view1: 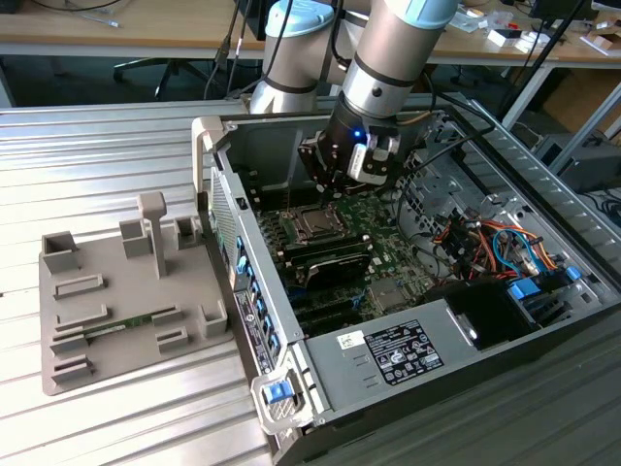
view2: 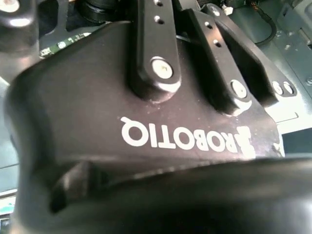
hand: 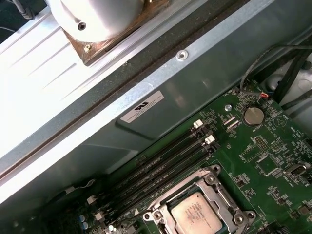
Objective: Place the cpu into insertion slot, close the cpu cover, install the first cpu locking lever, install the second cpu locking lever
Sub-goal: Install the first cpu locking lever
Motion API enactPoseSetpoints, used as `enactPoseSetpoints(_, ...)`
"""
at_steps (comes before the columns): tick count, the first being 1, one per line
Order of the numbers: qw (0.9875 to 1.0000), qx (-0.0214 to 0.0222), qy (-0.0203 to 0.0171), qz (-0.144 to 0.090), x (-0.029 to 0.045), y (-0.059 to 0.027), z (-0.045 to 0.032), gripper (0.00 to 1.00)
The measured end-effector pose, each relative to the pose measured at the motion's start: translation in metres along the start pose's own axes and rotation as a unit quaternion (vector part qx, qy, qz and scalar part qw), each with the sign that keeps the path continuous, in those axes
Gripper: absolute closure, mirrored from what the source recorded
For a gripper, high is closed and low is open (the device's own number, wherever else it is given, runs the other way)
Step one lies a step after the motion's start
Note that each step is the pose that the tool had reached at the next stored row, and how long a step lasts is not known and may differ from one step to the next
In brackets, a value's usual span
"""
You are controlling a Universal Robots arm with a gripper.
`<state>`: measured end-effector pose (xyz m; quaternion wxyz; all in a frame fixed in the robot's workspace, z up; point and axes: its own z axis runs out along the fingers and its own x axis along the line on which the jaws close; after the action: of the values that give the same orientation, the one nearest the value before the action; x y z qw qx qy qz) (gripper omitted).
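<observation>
Hovering gripper (view1: 328, 186) inside the open computer case (view1: 257, 146), just above the motherboard (hand: 273, 161), near the insertion slot (view1: 299, 231) but apart from it; not touching anything, going by the exterior view. Failing to tell whether clenched or released: getting black body and linkage bars from the second wrist view, not enough for settling it.

Seeing the cpu (hand: 196, 219) sitting flat in the slot, silvery top facing up, just beside the long black memory slots (hand: 161, 170). Reading the cpu cover (hand: 226, 200) as lying down around it, window framing the chip. Treating placement as done and cover as closed, judging by how things are lying. Not resolving the locking levers: latched or not, cannot say.

Rating the cpu as light, thin, rigid, smooth on the metal top, so likely slipping under a careless pinch; assuming fragile contacts underneath, tolerating no tilting or dragging. Favouring a hold on two opposite edges, keeping it level. Rating the cover as thin springy sheet metal on a hinge: pressing on the frame edge away from the hinge, never on the chip through the window.

Noting a grey fixture tray (view1: 107, 291) outside the case, at the exterior view's left, well apart from the work.
</observation>
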<state>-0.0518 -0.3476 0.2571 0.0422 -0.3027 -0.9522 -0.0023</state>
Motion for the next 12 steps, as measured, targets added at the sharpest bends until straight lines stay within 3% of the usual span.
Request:
enactPoseSetpoints(9, 0.9998, 0.0014, -0.0004, -0.018, 0.0000, 0.0000, 0.0000, 0.89)
enactPoseSetpoints(12, 0.9994, 0.0029, -0.0008, -0.036, 0.0000, 0.0000, 0.0000, 0.89)
